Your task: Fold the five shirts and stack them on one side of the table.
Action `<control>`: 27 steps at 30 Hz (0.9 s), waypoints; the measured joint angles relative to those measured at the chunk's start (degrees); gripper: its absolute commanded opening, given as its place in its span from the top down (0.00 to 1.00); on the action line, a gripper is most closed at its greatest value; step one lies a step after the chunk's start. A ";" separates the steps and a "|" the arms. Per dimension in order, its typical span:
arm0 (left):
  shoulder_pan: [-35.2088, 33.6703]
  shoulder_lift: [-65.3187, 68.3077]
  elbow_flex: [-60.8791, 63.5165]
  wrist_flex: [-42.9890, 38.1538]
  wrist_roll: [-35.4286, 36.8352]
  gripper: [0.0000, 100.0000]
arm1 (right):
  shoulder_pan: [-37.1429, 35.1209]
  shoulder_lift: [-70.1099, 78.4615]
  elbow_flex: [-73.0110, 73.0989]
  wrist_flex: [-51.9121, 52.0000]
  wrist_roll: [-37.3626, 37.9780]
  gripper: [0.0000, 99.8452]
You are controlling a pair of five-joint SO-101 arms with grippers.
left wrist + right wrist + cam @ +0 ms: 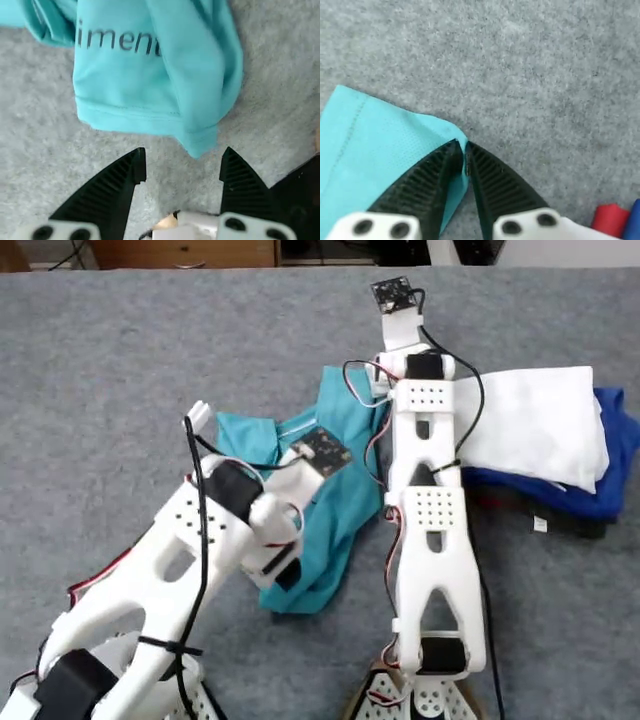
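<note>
Teal cloth is the matter in hand. In the high view the teal shirt lies rumpled in the middle of the grey bench, between the 2 arms. At the right side sits the stack: a white shirt on top of a blue shirt, with a dark layer under that. I count 3 layers there. Whether a 4th hides among them cannot be told, so how many of the 5 are done is uncertain. Both arms cover parts of the teal shirt, and its sleeves and collar are hard to trace.

In the left wrist view the left pincer is released, its jaws spread wide over bare bench. The shirt's hemmed edge lies just beyond the tips, untouched. A printed word crosses the cloth and is cut off by a fold.

In the right wrist view the right pincer is clenched on a corner of the teal shirt, the cloth nipped between its tips. A scrap of red with blue beside it is cut off at the frame's edge. It probably belongs to the stack, though I cannot be sure.

The step looks like spreading this shirt flat ahead of its first fold. The next move likely calls for the left pincer to take the hem, so both ends can be drawn taut.
</note>
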 measured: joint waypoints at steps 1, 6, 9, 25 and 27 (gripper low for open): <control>0.18 0.00 1.32 -1.32 0.00 0.75 | 0.00 0.00 0.00 0.00 0.00 1.00; 0.62 0.00 7.56 -6.59 0.00 0.75 | 0.00 0.00 0.00 0.00 0.00 1.00; 0.62 0.00 7.91 -7.21 0.00 0.75 | 0.00 0.00 0.00 0.00 0.00 1.00; 0.62 0.00 11.34 -12.66 4.75 0.77 | 0.00 0.00 0.00 0.00 0.00 1.00; 0.62 0.00 11.34 -12.66 5.45 0.81 | 0.00 0.00 0.00 0.00 0.00 1.00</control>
